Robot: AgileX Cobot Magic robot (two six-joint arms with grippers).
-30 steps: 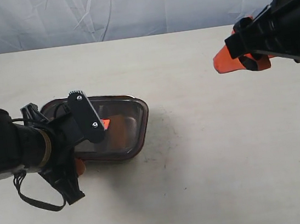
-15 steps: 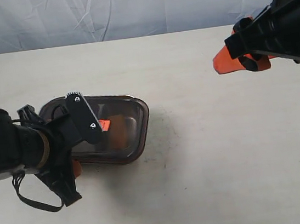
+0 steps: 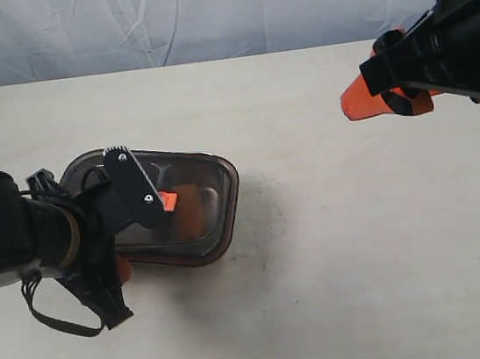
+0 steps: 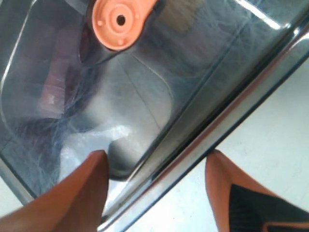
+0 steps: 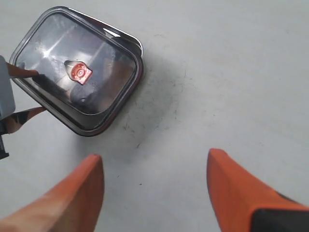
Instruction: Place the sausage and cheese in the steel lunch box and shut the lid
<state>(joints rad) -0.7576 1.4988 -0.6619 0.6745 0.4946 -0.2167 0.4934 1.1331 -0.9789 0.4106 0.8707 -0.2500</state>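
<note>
Left end effector (image 4: 157, 159) hangs open and empty, straddling the lid's (image 4: 120, 96) rim on the steel lunch box (image 4: 256, 87); right end effector (image 5: 154, 164) (likewise open, empty) hovers well apart.

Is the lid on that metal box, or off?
On. The dark lid covers the steel lunch box, orange valve facing up. Whether it is pressed fully sealed, cannot tell.
</note>
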